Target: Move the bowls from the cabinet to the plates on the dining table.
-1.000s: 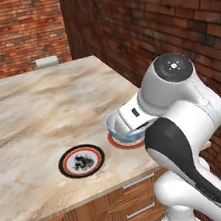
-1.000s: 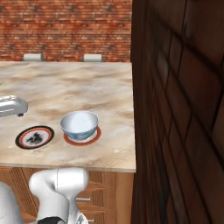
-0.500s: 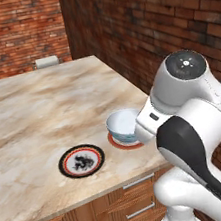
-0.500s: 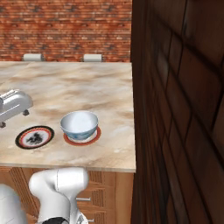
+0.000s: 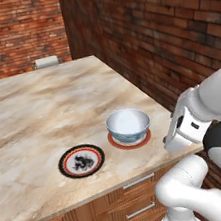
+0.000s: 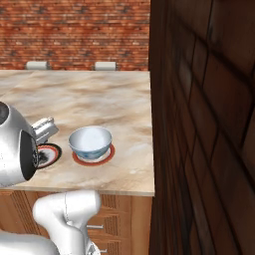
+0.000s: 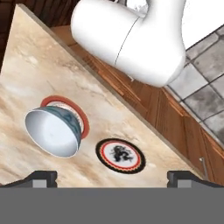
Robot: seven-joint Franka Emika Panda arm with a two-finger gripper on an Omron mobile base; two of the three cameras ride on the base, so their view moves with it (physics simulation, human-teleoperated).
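Note:
A white bowl (image 5: 128, 124) with a bluish patterned outside stands upright on a red-ringed plate (image 5: 118, 141) near the right front corner of the dining table (image 5: 40, 103). The same bowl (image 6: 90, 142) (image 7: 53, 130) shows from the other side and from above. A second plate (image 5: 81, 161) (image 7: 120, 156), black-rimmed with a black figure, lies bare to its left. My gripper (image 7: 112, 178) hovers above the table's front edge, open, with nothing between its widely spread fingertips (image 7: 41, 177). The cabinet is in view.
A dark brick wall (image 5: 171, 32) runs close along the table's right side. Two grey chair backs (image 6: 37, 64) (image 6: 104, 65) stand at the far edge. Wooden drawer fronts (image 5: 127, 206) sit under the table's near edge, with grey floor tiles (image 7: 205, 61) beyond.
My arm has drawn back from over the bowl toward the table's front right corner, leaving the bowl fully in sight on its plate. The bowl and both plates have not moved.

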